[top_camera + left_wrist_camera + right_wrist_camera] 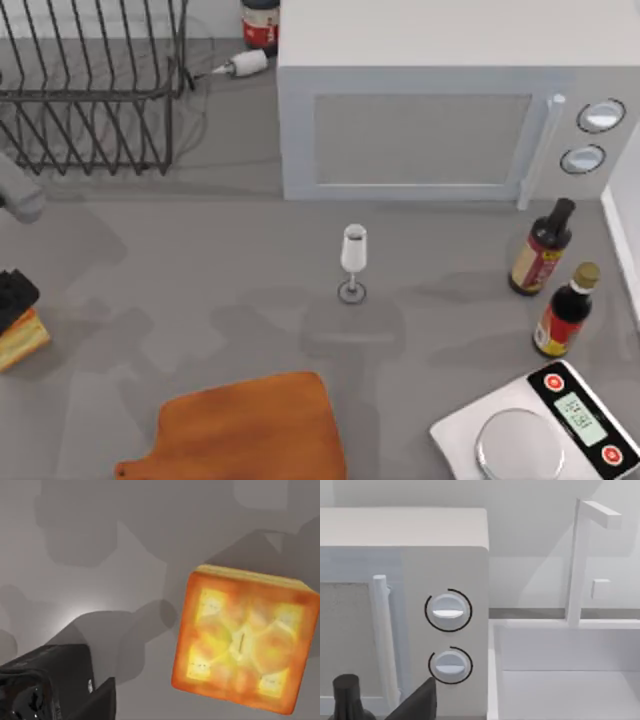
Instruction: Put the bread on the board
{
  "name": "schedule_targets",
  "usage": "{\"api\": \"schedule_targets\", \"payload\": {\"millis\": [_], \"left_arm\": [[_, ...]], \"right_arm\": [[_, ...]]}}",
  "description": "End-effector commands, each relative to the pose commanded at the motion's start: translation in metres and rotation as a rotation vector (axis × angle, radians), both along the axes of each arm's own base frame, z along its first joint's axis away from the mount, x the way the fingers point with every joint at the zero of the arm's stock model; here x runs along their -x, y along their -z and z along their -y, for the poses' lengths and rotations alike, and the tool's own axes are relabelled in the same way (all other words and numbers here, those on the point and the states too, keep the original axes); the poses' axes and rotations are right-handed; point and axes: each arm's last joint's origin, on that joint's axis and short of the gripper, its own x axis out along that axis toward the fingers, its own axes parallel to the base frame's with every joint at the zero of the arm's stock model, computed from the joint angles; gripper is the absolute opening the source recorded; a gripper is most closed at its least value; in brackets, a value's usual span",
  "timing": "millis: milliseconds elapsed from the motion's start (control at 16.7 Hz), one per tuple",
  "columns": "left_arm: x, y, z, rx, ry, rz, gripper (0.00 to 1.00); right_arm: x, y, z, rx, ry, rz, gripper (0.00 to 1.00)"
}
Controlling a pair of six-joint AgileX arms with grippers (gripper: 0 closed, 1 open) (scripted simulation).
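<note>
**Bread at the table's left edge, board at the front**

The left gripper [12, 295] sits at the far left edge of the top view, a dark block partly cut off by the frame, directly over the bread [22, 340]. The bread itself is half out of frame there, showing a golden side with an orange crust. In the left wrist view the bread [242, 642] appears as a toasted cube above the grey table [100, 540], with 1 dark finger [55, 685] beside it; whether the fingers clamp the bread cannot be told. The board [250, 430] lies at the front of the table, left of centre, its lower edge and handle stub cut off, well apart from the bread.

The right wrist view shows a dark finger tip [417, 702] low in the picture; the right gripper's state cannot be told.

A white scale [540, 425] sits at the front right; its display digits are too small to read. 2 dark sauce bottles [540, 250] [565, 310] stand near it, labels unreadable. A wine glass [353, 262] stands mid-table between board and microwave [430, 120]. A wire rack [95, 85] is at the back left. The microwave has 2 round dials [448, 611], and a white sink [570, 670] with a faucet lies beside it.
</note>
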Motion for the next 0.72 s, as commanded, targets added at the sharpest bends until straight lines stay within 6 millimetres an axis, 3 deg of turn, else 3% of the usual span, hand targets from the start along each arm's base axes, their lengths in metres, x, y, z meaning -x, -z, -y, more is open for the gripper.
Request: {"api": "schedule_targets", "payload": {"millis": [300, 720], "left_arm": [[-0.041, 0.027, -0.008, -0.003, 0.116, -0.254, 1.00], [-0.046, 0.032, -0.008, -0.003, 0.136, -0.289, 1.00]], "right_arm": [[0.000, 0.000, 0.000, 0.000, 0.000, 0.000, 1.00], [0.000, 0.000, 0.000, 0.000, 0.000, 0.000, 1.00]]}}
